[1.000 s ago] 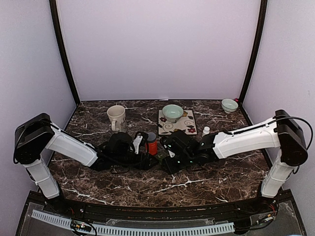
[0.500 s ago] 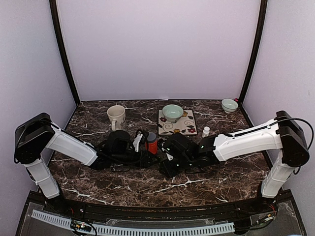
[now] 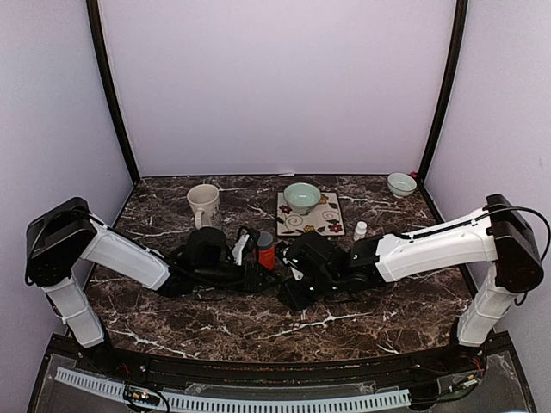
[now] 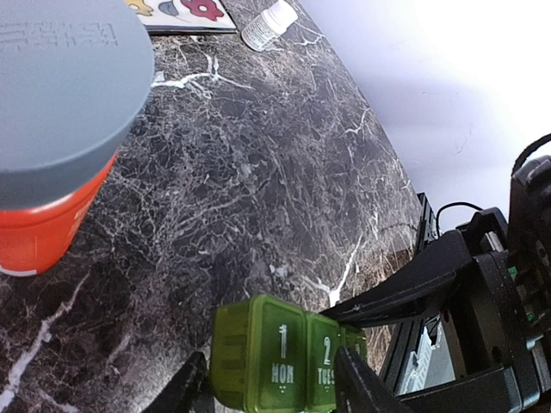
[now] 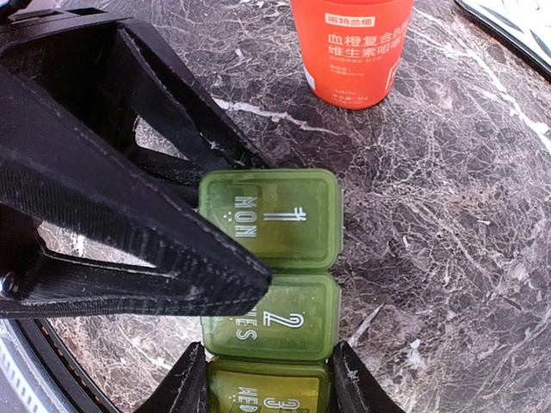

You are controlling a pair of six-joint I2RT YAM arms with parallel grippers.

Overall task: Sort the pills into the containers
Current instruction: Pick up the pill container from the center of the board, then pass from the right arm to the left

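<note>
Containers snug inside right end effector

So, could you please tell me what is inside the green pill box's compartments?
Nothing inside shows: the pill box has all three visible lids shut, marked MON, TUES and WED, and the green plastic hides whatever they hold.

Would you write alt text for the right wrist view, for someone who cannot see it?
A green pill-box strip, lids closed and marked 1 MON, 2 TUES, 3 WED, is held just above the marble table between the fingertips of the right gripper. The black fingers of the left gripper extend in from the left, partly covering it, and an orange bottle stands beyond.
</note>
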